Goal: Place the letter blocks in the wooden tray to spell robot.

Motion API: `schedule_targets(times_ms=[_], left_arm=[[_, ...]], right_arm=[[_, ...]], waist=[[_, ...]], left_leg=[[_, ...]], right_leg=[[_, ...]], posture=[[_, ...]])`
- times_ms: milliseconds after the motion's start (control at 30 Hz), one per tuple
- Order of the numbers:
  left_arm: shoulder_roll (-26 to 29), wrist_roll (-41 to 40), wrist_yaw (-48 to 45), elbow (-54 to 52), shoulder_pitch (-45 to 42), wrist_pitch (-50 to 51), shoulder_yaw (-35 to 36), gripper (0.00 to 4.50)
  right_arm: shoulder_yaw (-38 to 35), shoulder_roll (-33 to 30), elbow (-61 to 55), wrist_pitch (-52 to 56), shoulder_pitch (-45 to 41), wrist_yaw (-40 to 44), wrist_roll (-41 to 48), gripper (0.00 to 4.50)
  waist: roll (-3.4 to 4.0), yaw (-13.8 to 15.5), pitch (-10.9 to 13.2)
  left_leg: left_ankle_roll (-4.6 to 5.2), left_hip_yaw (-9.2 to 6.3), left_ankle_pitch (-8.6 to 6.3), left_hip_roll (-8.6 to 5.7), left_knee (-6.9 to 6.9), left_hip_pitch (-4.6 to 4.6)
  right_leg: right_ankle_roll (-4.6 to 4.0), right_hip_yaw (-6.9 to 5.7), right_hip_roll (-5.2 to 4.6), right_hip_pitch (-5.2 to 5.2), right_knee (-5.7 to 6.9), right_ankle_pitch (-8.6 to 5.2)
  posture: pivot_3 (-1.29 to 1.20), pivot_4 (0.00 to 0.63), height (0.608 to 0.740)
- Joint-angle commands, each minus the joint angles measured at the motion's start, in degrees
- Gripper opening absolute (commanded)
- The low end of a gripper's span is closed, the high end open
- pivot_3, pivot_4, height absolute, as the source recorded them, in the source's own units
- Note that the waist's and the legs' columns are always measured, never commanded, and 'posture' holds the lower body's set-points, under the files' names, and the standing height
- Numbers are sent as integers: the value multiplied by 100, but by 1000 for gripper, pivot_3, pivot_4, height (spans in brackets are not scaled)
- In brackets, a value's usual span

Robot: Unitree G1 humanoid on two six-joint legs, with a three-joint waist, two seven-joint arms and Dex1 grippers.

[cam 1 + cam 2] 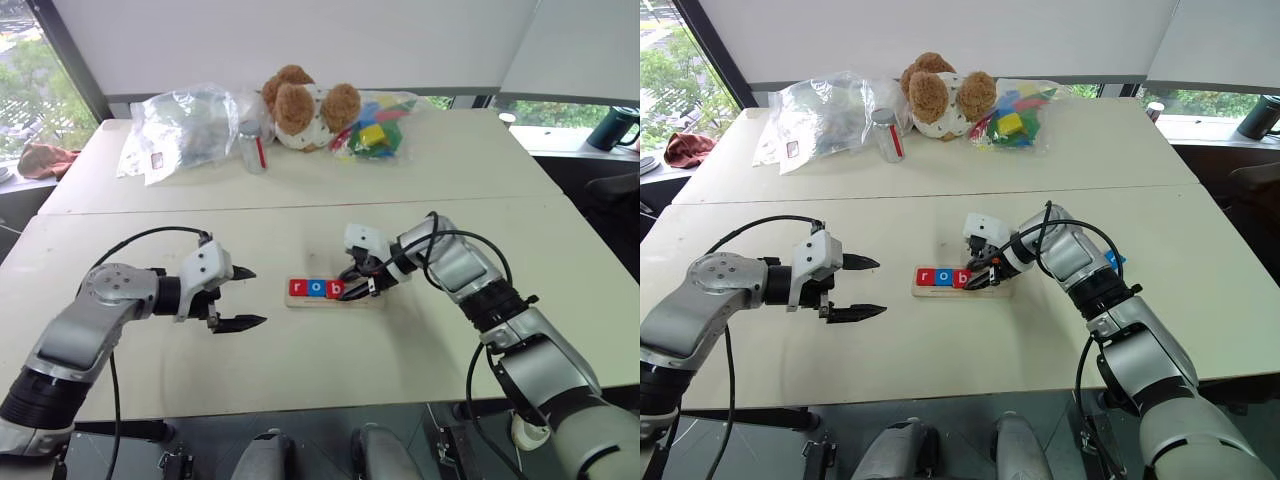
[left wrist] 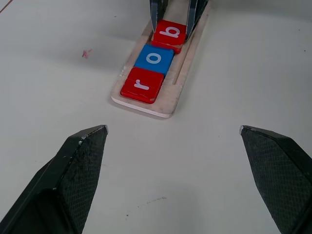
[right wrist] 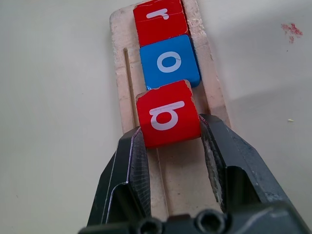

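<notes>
Wooden tray [image 1: 362,300], long, narrow and pale, lies mid-frame on the white worktop [image 1: 300,350], holding a red "r" tile [image 2: 143,84] and a blue "o" tile [image 2: 154,59]. Right tool [image 3: 170,141] clamps the red "b" tile [image 3: 168,114] over the third place; left tool [image 1: 240,297] gapes empty. Two letters seemingly remain.
</notes>
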Motion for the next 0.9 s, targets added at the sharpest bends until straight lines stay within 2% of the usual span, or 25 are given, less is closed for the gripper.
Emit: schedule_targets(times_ms=[33,133,333,367,667,900], left_arm=[[-8,-9,23,-193,-43,-30,40,4500],[-21,-13,35,-200,-47,-23,27,4500],[-60,2,29,-178,-87,-21,-1,4500],[-64,4,26,-174,-95,-21,-3,4500],[-63,-1,16,-189,-61,-21,21,4500],[-102,21,8,-119,-154,-28,-27,4500]], right_arm=[[-17,36,-149,12,-108,1,4,1109],[-30,18,-185,32,-91,-12,5,1109],[-99,-7,-255,97,-114,-51,34,4150],[-113,-18,-290,118,-116,-48,45,4433],[-398,-183,-1004,564,-91,-212,260,4433],[-282,-285,-759,-107,-82,-537,1,4433]], waist=[[0,-1,0],[0,-1,0],[0,0,0],[0,1,0],[0,9,0],[0,9,0]], left_leg=[[1,0,0,0,0,0],[1,-1,-1,0,0,0],[1,-1,-1,0,0,0],[1,-1,-1,0,0,0],[1,-2,-1,0,-1,-2],[8,-2,-5,0,-1,-2]], right_leg=[[0,0,0,0,0,0],[0,0,0,0,0,0],[0,0,0,0,0,0],[0,0,0,0,0,0],[0,-1,-1,-2,0,0],[0,-1,-2,-2,-1,0]], posture=[[0,150,740],[0,150,740],[0,150,740],[0,150,740],[0,150,740],[0,150,740]])
